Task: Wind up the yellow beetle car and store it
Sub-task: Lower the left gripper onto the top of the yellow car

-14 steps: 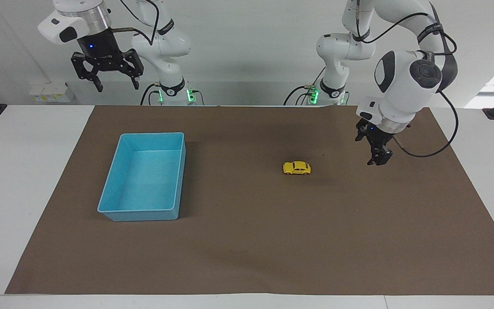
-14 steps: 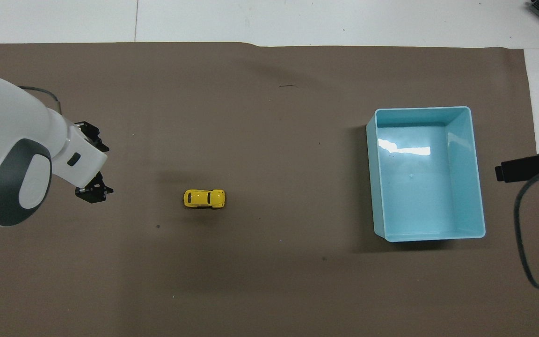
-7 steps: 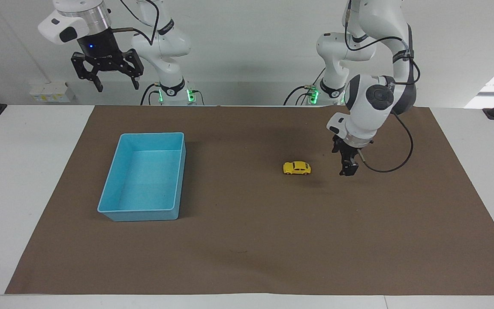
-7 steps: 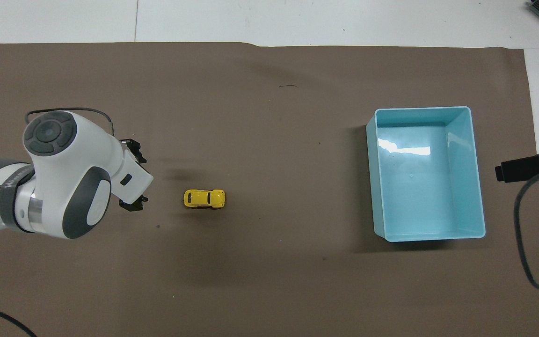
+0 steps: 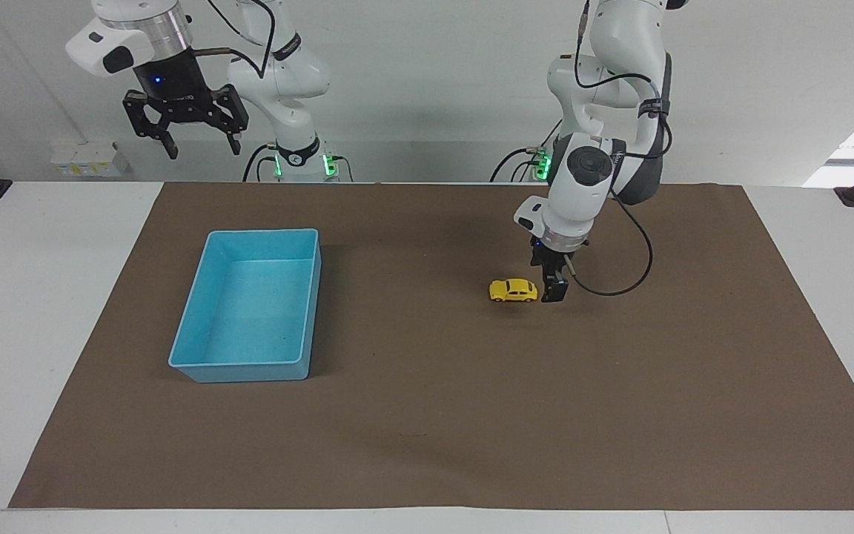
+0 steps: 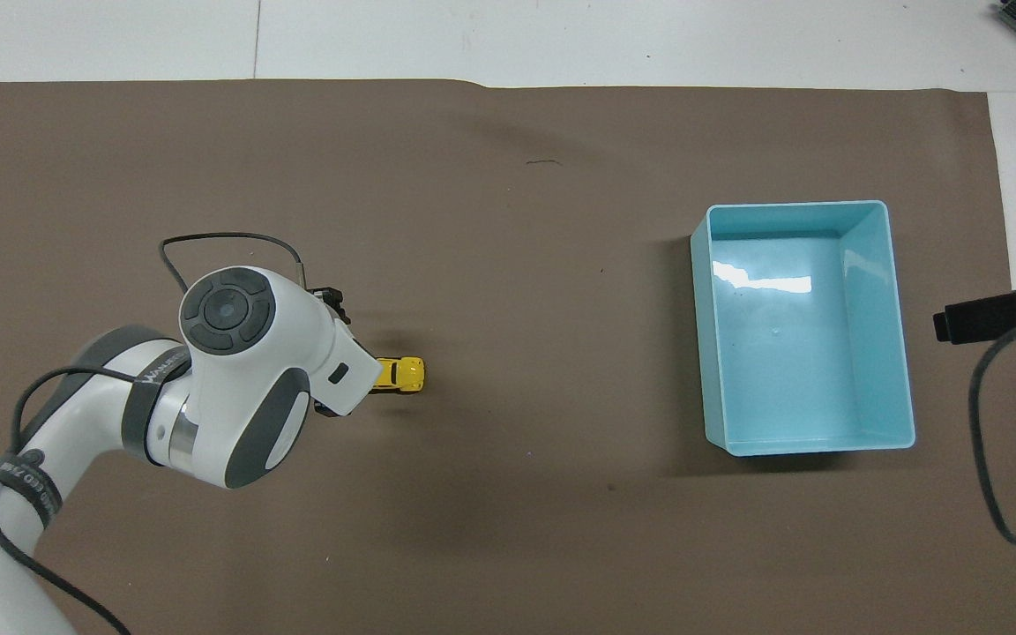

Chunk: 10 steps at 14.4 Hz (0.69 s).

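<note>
The yellow beetle car [image 5: 513, 290] stands on its wheels on the brown mat, about mid-table toward the left arm's end. My left gripper [image 5: 554, 289] hangs low over the mat, open, right beside the car's end that points to the left arm's side; I cannot tell whether it touches. In the overhead view the left arm's wrist covers that end, and only the other half of the yellow beetle car [image 6: 402, 374] shows. My right gripper [image 5: 182, 141] waits open, raised high near its base, holding nothing.
An empty light blue bin [image 5: 242, 371] [image 6: 812, 445] sits on the brown mat [image 5: 427, 415] toward the right arm's end. White table borders the mat on three sides. A black cable loops from the left wrist above the mat beside the car.
The left arm has swept across the mat toward the car, and its gripper has come down right beside it. The car, the bin and the right arm have not moved.
</note>
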### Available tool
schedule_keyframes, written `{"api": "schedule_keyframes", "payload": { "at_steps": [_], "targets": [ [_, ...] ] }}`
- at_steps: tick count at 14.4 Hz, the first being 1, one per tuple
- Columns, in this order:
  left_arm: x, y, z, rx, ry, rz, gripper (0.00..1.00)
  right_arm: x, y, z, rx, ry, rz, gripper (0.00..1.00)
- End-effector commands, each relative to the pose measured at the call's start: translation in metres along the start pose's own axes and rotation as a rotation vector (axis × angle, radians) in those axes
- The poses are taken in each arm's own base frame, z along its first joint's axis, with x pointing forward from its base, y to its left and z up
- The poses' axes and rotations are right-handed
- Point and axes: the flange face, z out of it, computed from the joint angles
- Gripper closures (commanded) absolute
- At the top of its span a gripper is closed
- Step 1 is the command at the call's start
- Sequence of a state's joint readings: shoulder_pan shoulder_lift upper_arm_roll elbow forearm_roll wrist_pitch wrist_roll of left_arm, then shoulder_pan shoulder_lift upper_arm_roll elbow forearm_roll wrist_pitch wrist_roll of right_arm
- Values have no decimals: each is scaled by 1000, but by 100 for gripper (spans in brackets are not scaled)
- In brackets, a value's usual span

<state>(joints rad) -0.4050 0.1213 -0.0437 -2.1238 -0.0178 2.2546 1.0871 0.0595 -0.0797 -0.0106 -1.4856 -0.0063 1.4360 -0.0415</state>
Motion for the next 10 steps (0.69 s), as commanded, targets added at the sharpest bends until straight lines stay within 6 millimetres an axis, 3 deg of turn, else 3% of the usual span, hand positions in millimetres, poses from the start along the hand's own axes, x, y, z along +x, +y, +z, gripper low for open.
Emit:
{"api": "schedule_keyframes", "payload": {
  "at_steps": [1,4,10],
  "targets": [
    [4,6,0,35,14,-20,0,-1,2,1,6,8,21,0],
    [5,23,23,90,47,-30,0,-1,2,1,6,8,21,0],
    [15,32,35,96,58,-85,0,-1,2,1,6,8,21,0]
  ]
}}
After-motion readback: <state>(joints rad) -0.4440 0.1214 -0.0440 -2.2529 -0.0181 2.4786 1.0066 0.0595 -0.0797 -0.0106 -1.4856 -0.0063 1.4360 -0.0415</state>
